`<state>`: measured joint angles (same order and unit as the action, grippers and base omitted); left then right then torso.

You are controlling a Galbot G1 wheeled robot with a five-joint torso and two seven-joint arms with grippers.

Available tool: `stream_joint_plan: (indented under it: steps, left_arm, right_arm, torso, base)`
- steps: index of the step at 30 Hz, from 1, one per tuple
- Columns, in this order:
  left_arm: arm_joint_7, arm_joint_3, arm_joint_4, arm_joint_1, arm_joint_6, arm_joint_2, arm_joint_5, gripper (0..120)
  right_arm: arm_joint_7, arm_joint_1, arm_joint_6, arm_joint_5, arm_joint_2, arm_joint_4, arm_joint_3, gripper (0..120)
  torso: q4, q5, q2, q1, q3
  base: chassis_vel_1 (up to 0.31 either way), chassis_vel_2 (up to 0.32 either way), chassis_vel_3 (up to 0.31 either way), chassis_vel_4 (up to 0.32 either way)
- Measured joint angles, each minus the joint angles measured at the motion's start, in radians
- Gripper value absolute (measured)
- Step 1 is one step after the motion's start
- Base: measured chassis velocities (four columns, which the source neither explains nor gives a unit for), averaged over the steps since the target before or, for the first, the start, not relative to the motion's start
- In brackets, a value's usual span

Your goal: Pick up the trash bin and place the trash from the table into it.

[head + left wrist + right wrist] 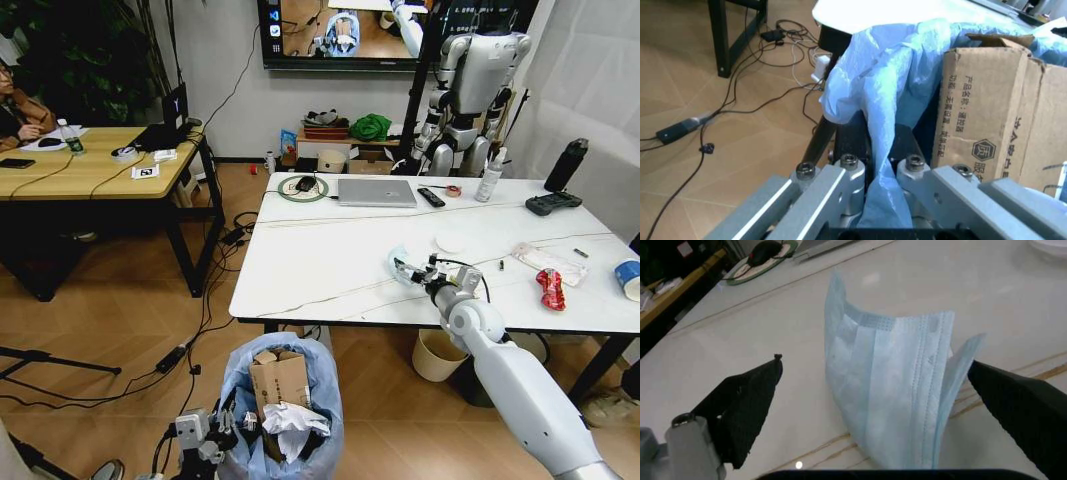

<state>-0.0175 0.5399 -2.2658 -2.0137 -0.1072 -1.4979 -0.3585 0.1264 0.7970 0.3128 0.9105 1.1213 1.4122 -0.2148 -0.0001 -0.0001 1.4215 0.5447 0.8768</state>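
The brown cardboard box (1000, 105) printed with Chinese characters stands inside the trash bin lined with a crinkly light-blue plastic bag (283, 395), on the floor before the white marble-veined table (330, 260). The left gripper (870, 150) pinches the bin's rim through the bag. The right gripper (873, 400) is spread wide around a pale blue pleated face mask (890, 390) on the table, near a white round lid.

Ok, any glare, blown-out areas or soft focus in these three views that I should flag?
Left wrist view: the table edge is blown out to pure white, while the trash bin bag stays readable. Right wrist view: the blue face mask is fairly sharp, and the right gripper fingers are dark, soft silhouettes. Head view: even lighting, with mild sheen on the tabletop.
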Motion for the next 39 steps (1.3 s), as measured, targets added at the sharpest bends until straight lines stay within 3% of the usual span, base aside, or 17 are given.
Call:
stream_joint_plan:
  steps: [3, 6, 16, 20, 22, 26, 30, 39]
  left_arm:
    - [0.0, 0.0, 0.0, 0.0, -0.001, 0.0, 0.001, 1]
    - [0.0, -0.002, 0.0, 0.0, -0.002, 0.0, 0.001, 1]
    - [0.001, 0.001, -0.004, 0.0, -0.005, 0.003, -0.003, 1]
    - [0.002, 0.004, -0.006, 0.0, -0.005, 0.005, -0.007, 1]
    - [0.002, 0.006, -0.008, 0.0, -0.006, 0.006, -0.012, 1]
    - [0.002, 0.007, -0.008, 0.001, -0.006, 0.008, -0.015, 1]
    - [0.002, 0.006, -0.008, 0.003, -0.006, 0.009, -0.016, 1]
    - [0.003, -0.001, 0.0, 0.008, -0.007, 0.01, -0.017, 1]
  right_arm:
    - [-0.011, -0.011, -0.004, 0.003, 0.009, -0.018, 0.004, 99]
    - [-0.02, -0.023, -0.006, 0.019, 0.021, -0.034, 0.007, 90]
    - [-0.038, -0.048, -0.013, 0.031, 0.038, -0.063, 0.014, 50]
    - [-0.041, -0.051, -0.015, 0.026, 0.042, -0.075, 0.014, 40]
    - [-0.043, -0.049, -0.017, 0.021, 0.041, -0.081, 0.012, 28]
    - [-0.046, -0.043, -0.018, 0.017, 0.037, -0.081, 0.01, 20]
    - [-0.047, -0.034, -0.019, 0.016, 0.031, -0.081, 0.002, 0]
    - [-0.049, 0.015, -0.017, 0.031, -0.012, 0.003, -0.003, 0]
  torso:
    - [-0.0001, 0.0, 0.0, 0.0, 0.0]
    - [0.0, 0.0001, 0.0, 0.0, 0.0]
    - [0.0, 0.0001, 0.0, 0.0, 0.0]
    - [0.0, 0.0, 0.0, 0.0, 0.0]
    - [0.0, 0.0002, 0.0, 0.0, 0.0]
    - [0.0, 0.0002, 0.0, 0.0, 0.0]
    - [-0.0001, 0.0, 0.0, 0.0, 0.0]
    - [-0.0001, 0.0001, 0.0, 0.0, 0.0]
  base:
    - [0.0, 0.0, 0.0, 0.0]
    - [0.0, 0.0, 0.0, 0.0]
    - [0.0, 0.0, 0.0, 0.0]
    - [0.0, 0.0, 0.0, 0.0]
    - [0.0, 0.0, 0.0, 0.0]
    - [0.0, 0.0, 0.0, 0.0]
    - [0.0, 0.0, 0.0, 0.0]
    - [0.0, 0.0, 0.0, 0.0]
